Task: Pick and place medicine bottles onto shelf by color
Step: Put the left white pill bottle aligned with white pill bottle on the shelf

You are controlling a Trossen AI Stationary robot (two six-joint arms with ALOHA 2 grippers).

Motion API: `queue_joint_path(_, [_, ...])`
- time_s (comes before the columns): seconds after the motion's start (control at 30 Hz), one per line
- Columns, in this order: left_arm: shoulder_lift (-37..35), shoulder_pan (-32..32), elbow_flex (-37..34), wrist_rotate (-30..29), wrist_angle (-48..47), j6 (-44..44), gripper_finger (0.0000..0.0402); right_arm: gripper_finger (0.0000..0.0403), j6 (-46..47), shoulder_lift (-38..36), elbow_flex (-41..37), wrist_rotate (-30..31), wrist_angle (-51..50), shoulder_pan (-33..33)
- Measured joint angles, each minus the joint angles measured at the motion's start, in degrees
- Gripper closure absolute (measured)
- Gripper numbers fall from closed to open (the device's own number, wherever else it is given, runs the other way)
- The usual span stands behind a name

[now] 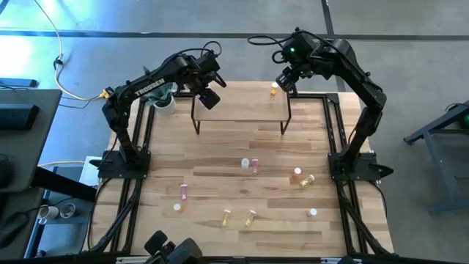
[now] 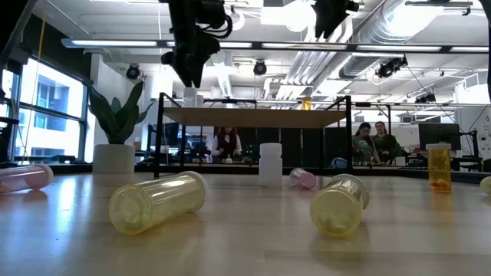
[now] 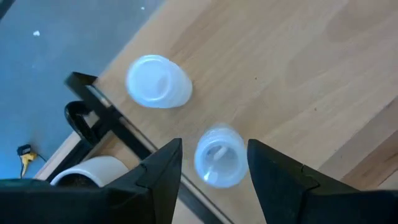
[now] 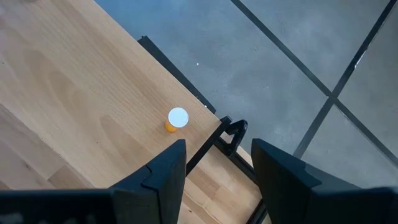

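Observation:
The shelf (image 1: 242, 110) stands at the table's far middle. My left gripper (image 3: 214, 146) hangs open above its left end, pointing down. One white medicine bottle (image 3: 219, 157) stands upright on the shelf between the fingers, a narrow gap on each side. A second white bottle (image 3: 158, 81) stands beside it. My right gripper (image 4: 217, 146) hangs open above the shelf's right end with nothing between its fingers. An orange bottle (image 4: 177, 118) stands there near the shelf's corner. Several more bottles, among them a pink one (image 1: 184, 191) and a yellow one (image 1: 226, 217), lie or stand on the table.
A white plant pot (image 1: 165, 103) stands just left of the shelf, below my left arm. In the low view two yellow bottles (image 2: 157, 201) (image 2: 337, 203) lie near the front edge. The shelf's black legs (image 1: 195, 121) stand on the table. People sit in the room behind.

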Motion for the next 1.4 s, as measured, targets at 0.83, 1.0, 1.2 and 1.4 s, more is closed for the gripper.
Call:
queue_joint_path(0.83, [-21.5, -0.2, -21.0, 5.5, 9.0, 0.0, 0.0229, 0.0229, 3.9, -0.7, -5.1, -3.8, -0.2, 6.4])
queue_joint_path(1.0, [-21.7, 0.3, -24.5, 1.0, 10.1, 0.0, 0.0229, 0.0229, 8.7, -3.1, -10.2, -3.5, -0.2, 7.9])
queue_joint_path(1.2, [-19.9, 1.3, -24.5, -0.4, 12.7, -1.5, 0.0229, 0.0229, 13.3, -5.8, -14.2, -2.8, 0.3, 8.1])
queue_joint_path(1.4, [-17.5, 1.6, -24.5, -0.9, 13.8, -2.5, 0.0229, 0.0229, 13.6, -6.6, -15.5, -2.8, 0.5, 8.1])
